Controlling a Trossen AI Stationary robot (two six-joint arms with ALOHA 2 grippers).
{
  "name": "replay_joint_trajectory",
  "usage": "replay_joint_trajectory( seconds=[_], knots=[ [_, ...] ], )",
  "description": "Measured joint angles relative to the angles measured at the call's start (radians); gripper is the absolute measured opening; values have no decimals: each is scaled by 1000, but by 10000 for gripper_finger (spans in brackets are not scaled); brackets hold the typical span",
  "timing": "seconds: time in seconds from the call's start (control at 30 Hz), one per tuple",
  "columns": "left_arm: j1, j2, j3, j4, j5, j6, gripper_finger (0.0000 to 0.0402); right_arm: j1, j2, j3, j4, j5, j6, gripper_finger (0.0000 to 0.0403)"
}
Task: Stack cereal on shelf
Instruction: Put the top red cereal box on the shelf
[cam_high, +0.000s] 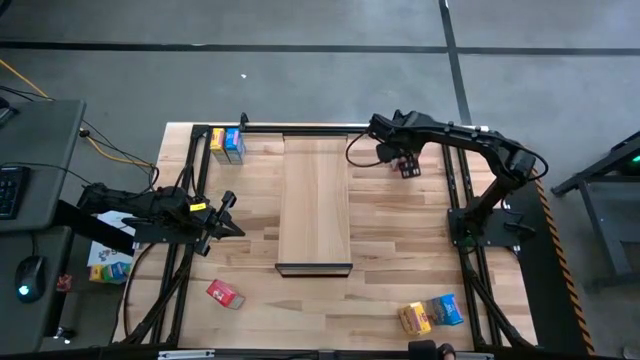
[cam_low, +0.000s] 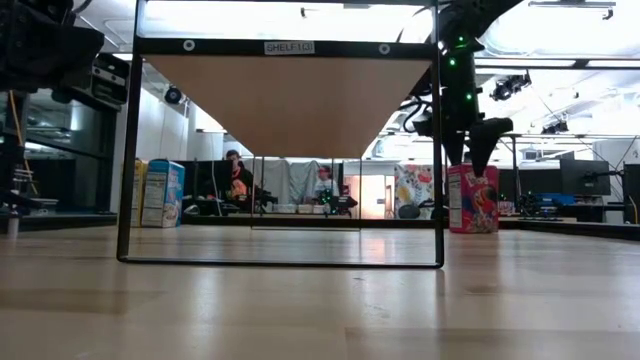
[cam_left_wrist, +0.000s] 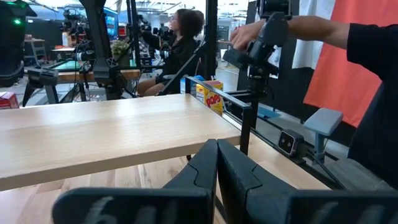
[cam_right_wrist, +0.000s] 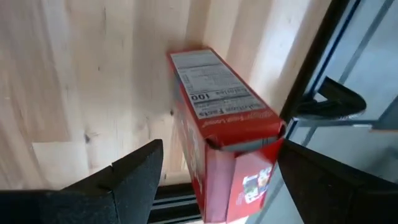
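The shelf (cam_high: 315, 195) is a long pale-wood board in the middle of the table, its black lip (cam_high: 314, 268) at the near end. A red cereal box (cam_right_wrist: 217, 118) stands upright on the table at the far right (cam_high: 409, 167). My right gripper (cam_right_wrist: 221, 149) is open just above it, one finger on each side of its top, apart from it; the low view shows the gripper (cam_low: 476, 150) over the box (cam_low: 472, 198). My left gripper (cam_high: 228, 214) is shut and empty left of the shelf; its fingers (cam_left_wrist: 217, 168) point at the board's long edge.
A yellow and a blue box (cam_high: 228, 143) stand at the far left. A red box (cam_high: 224, 293) lies near left. A yellow and a blue box (cam_high: 432, 313) stand near right. Dark frame rails (cam_high: 455, 190) run along the table's sides. A person's arm (cam_left_wrist: 323, 31) shows beyond the table.
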Motion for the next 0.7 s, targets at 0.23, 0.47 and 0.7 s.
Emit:
replay_joint_trajectory(
  seconds=[0.23,0.47,0.7],
  knots=[
    [0,0,0,0,0,0,3,-36,0,0,1,32,22,305],
    [0,0,0,0,0,0,3,-78,0,0,3,14,23,305],
    [0,0,0,0,0,0,3,-97,0,0,3,-53,49,279]
  ],
)
